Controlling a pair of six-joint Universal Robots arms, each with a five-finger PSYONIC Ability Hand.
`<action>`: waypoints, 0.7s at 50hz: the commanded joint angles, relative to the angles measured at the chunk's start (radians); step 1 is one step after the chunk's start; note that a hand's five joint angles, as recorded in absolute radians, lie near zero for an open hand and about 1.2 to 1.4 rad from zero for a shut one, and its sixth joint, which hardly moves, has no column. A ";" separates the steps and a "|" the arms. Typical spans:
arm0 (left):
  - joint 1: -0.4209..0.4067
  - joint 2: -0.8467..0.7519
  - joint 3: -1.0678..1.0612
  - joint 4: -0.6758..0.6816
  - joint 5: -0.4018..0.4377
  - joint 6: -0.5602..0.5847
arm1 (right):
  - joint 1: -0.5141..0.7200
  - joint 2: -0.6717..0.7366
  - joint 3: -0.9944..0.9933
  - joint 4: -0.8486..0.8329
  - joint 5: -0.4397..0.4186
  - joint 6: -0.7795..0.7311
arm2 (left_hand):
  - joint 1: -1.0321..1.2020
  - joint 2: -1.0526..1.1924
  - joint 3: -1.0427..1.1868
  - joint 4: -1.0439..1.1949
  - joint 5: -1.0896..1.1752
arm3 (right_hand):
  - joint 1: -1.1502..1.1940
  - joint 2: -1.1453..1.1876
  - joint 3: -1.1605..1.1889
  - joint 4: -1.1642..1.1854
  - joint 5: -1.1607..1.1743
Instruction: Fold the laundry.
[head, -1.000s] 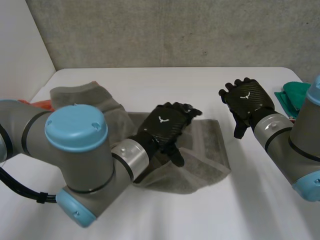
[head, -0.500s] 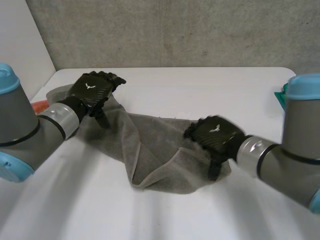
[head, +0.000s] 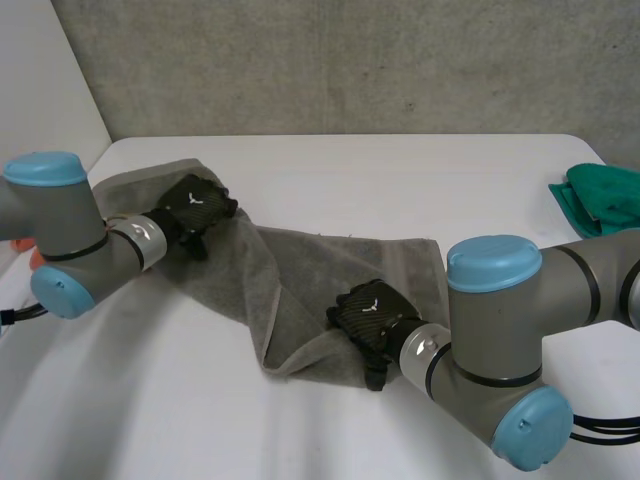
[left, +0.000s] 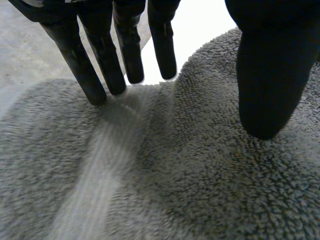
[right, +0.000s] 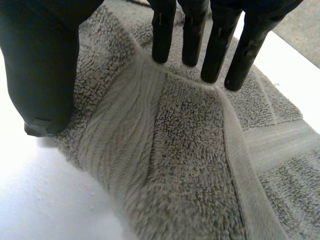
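Note:
A grey towel (head: 300, 270) lies rumpled across the white table (head: 400, 180), with one part folded over near the front. My left hand (head: 195, 205) rests on the towel's far left end. In the left wrist view its straight fingers (left: 100, 70) touch the towel (left: 175, 175), the thumb (left: 267, 75) stands apart on the pile, and a low ridge of cloth runs between them. My right hand (head: 368, 315) sits on the folded near edge. Its fingers (right: 190, 35) press the banded hem of the towel (right: 185, 150), with its thumb (right: 45, 65) at the towel's rim.
A green cloth (head: 600, 195) lies at the table's right edge. A bit of orange (head: 35, 258) shows behind my left arm at the left edge. A concrete wall stands behind the table. Bare table (head: 150, 400) lies in front of the towel.
My left hand moved from the towel's middle to its far left end. My right hand came down from above the bare table onto the towel's near edge. Both hands' fingers have drawn in a little.

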 joint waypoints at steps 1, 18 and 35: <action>-0.013 -0.050 0.035 0.004 0.006 -0.001 | 0.009 0.017 -0.004 -0.052 0.007 0.000 | 0.642 0.653 0.661 0.659 0.658 | 0.771 0.719 0.710 0.716 0.727; -0.118 0.089 0.086 0.418 -0.256 -0.084 | -0.003 -0.082 -0.221 -0.137 0.109 -0.064 | 0.859 0.869 0.878 0.875 0.874 | 1.039 0.987 0.978 0.983 0.995; -0.205 0.396 -0.201 0.506 -0.443 -0.335 | -0.152 -0.134 -0.311 -0.323 0.150 -0.098 | 0.859 0.869 0.878 0.875 0.874 | 1.039 0.987 0.978 0.983 0.995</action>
